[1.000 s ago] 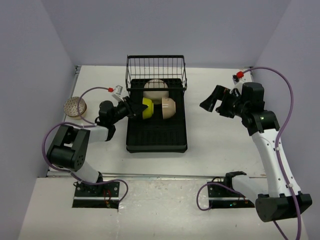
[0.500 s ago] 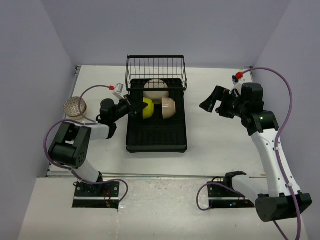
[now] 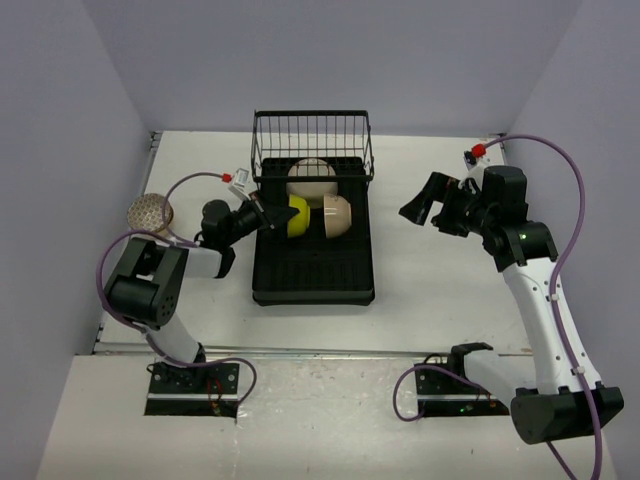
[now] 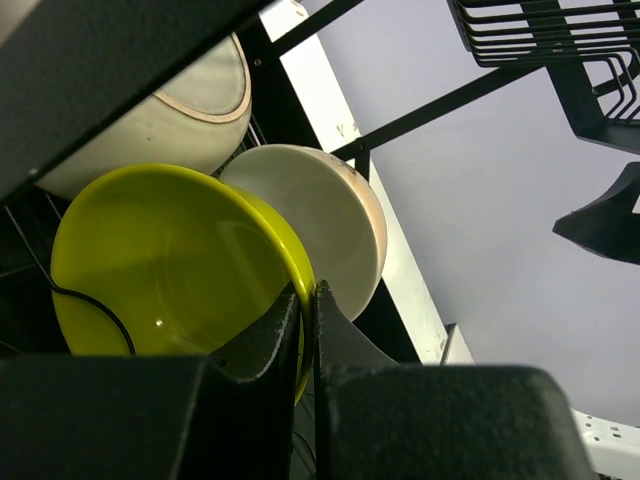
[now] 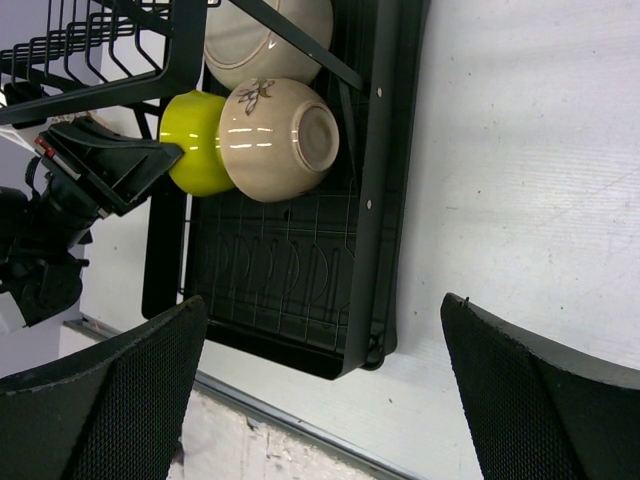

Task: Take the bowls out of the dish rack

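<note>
Since a second ago, the left gripper (image 3: 268,217) has closed and its wrist has edged a little toward the far side. The right arm and the bowls have stayed where they were.

The left gripper now pinches the rim of the yellow bowl (image 3: 295,216). In the left wrist view its two fingers (image 4: 262,340) stand almost together, with the bowl's edge (image 4: 160,260) caught between them. This bowl stands on its edge in the rack (image 3: 315,275), near the left wall, with its hollow facing the left gripper.

A cream bowl (image 3: 338,214) stands on edge too, just to the right of the yellow one. It stands a little apart from it, and its foot points right. The right wrist view shows a small dark flower mark on its side (image 5: 280,138). A larger cream bowl (image 3: 312,180) sits behind them, at the foot of the wire basket (image 3: 312,135) at the rack's far end.

The netted bowl (image 3: 151,211) sits on the table (image 3: 430,290) at the far left, well apart from the rack and beside the left arm's cable.

The right gripper (image 3: 425,205) hovers to the right of the rack with its fingers spread wide and nothing between them. Its camera looks down on the rack's right wall (image 5: 385,180) and the bare table beside it.
</note>
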